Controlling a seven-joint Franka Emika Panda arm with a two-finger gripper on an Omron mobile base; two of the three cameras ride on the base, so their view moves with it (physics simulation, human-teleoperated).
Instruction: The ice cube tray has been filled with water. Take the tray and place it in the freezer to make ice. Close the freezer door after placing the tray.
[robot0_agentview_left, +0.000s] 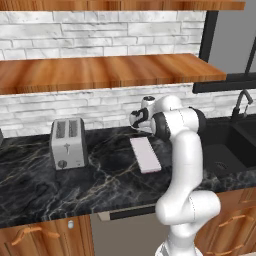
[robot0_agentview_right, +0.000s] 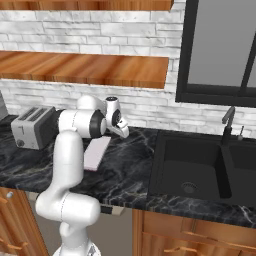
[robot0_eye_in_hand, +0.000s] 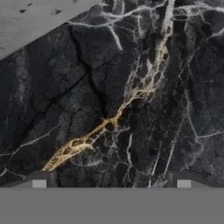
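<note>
On black marble counter (robot0_agentview_left: 30, 185): ice cube tray (robot0_agentview_left: 145, 154), flat, just right of toaster (robot0_agentview_left: 67, 143), untouched. Gripper (robot0_eye_in_hand: 111, 181) above counter behind tray's far end, jaws wide apart, empty. Step: reach; centre over tray, grip across short side, keep level, likely spills. Sink (robot0_agentview_right: 190, 170) and tap (robot0_agentview_right: 228, 122) well right; nothing blocking.

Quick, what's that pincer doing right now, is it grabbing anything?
Pincer: open, holding nothing, hanging over the dark marble counter; the ice cube tray lies untouched on the counter.
</note>
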